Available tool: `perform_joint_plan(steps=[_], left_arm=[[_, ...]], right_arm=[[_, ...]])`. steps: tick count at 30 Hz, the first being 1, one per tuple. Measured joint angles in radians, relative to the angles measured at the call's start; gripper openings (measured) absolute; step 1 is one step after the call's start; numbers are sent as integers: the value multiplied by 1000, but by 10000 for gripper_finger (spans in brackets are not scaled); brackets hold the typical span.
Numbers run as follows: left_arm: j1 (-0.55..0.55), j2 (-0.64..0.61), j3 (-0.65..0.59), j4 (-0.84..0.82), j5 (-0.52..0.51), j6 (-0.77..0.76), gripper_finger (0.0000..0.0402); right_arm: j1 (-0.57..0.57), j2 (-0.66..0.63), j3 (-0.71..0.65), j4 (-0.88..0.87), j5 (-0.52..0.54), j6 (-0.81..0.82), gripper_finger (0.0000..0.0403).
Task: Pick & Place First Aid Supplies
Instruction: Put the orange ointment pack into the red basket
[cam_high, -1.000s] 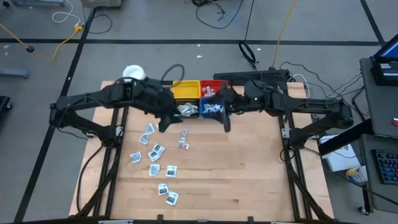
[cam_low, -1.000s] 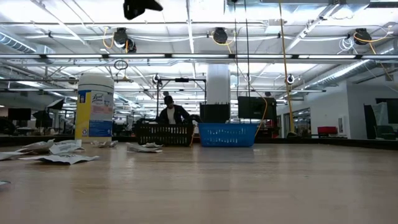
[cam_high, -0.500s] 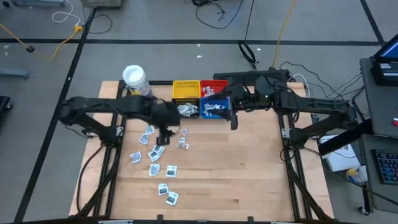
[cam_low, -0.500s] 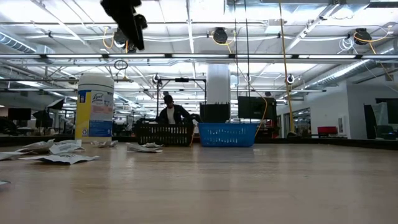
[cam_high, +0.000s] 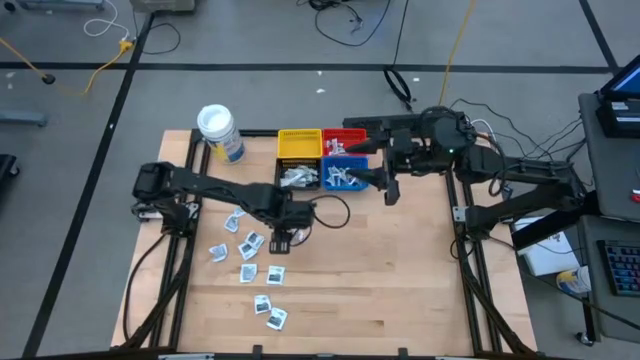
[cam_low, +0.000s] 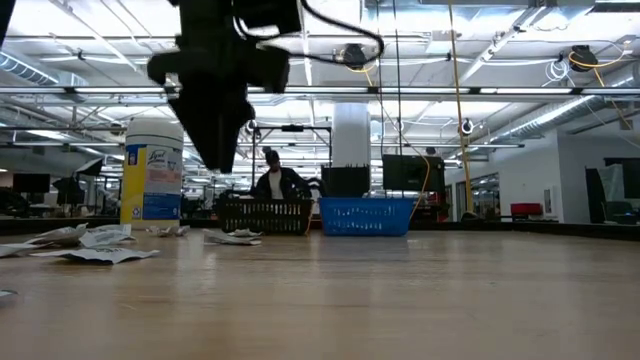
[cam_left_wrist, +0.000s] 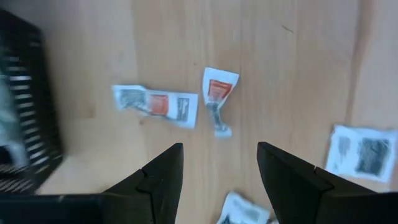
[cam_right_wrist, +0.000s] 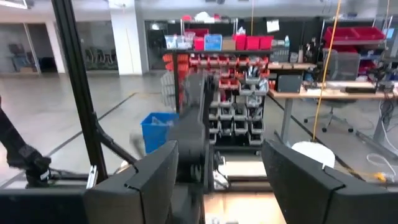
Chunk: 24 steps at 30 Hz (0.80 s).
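On the wooden table (cam_high: 400, 270), packets (cam_high: 250, 246) lie scattered left of centre, two just beneath the left gripper (cam_left_wrist: 217, 165), whose fingers are spread and empty. It has swung down from the bins (cam_high: 298, 145). The right gripper (cam_high: 389, 190), open and empty, has pulled back.

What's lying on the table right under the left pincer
Under the open left pincer lie two packets with red marks on bare wood.
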Motion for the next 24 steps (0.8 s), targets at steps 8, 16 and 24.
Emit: perform_joint_plan(steps=[8,16,24], left_arm=[[-10,59,-63,183,59,-25,209],[-9,141,-64,182,62,-21,209],[12,187,-74,197,23,-65,209]], right_arm=[[0,-27,0,-5,0,-4,228],[0,-26,0,-23,0,-3,228],[1,-26,0,-25,-3,-3,228]])
